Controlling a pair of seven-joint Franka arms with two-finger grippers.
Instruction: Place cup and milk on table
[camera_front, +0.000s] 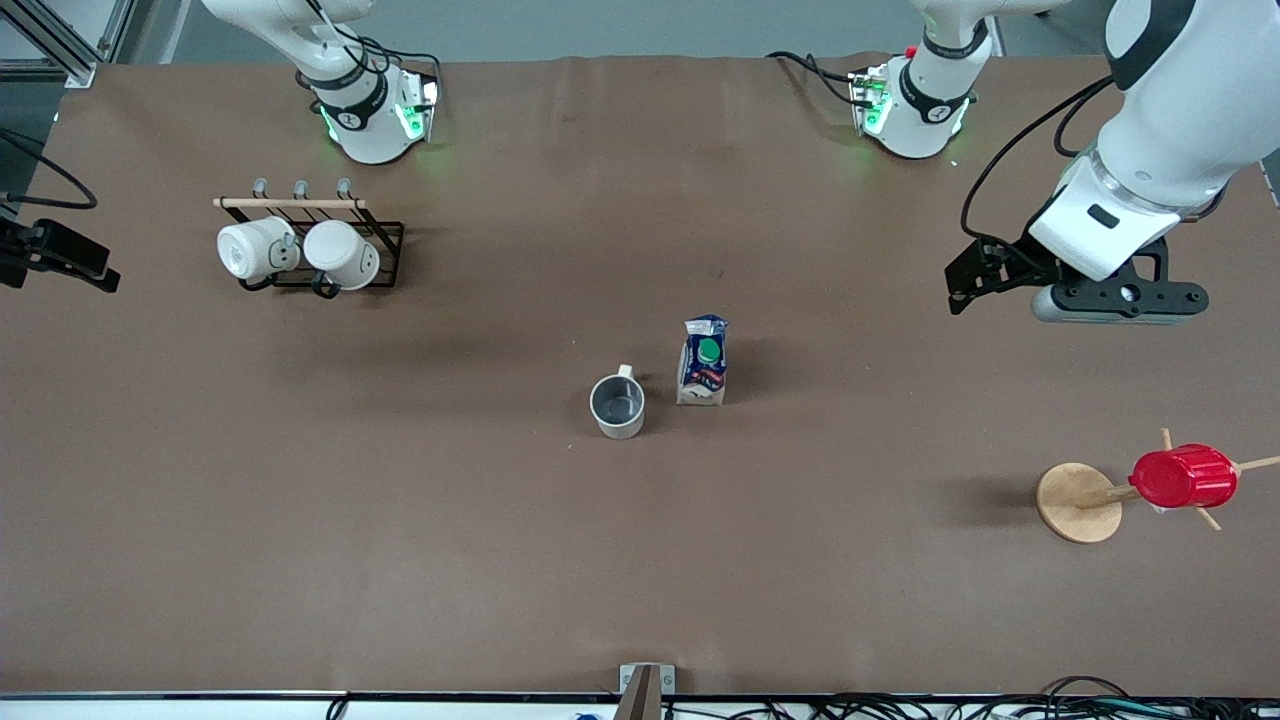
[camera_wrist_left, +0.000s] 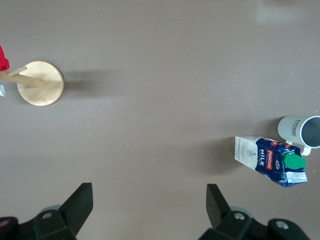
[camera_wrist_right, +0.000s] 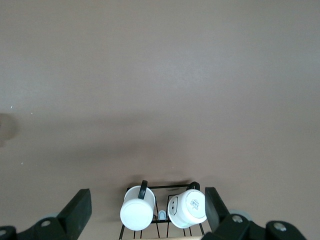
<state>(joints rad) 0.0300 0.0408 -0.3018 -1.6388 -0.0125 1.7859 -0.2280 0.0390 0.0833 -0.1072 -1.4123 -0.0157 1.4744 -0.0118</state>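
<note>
Brown surface (camera_front: 400, 520): cup (camera_front: 617, 405) and milk (camera_front: 703, 360) stand upright at frame centre, just beside each other (not touching). Left claw (camera_wrist_left: 150, 207) hangs open, empty, at upper right. Right claw (camera_wrist_right: 145, 210) is open above the mug rack (camera_wrist_right: 162, 210).

Table (camera_front: 420, 520): matt brown. Cup (camera_front: 618, 405): glossy white glaze. Milk (camera_front: 703, 361): printed paper carton. Stand (camera_front: 1078, 502): bare wood.

Brown table (camera_front: 400, 520), cup (camera_front: 617, 406), milk (camera_front: 703, 361), mug rack (camera_front: 330, 245), wooden stand (camera_front: 1078, 503)
</note>
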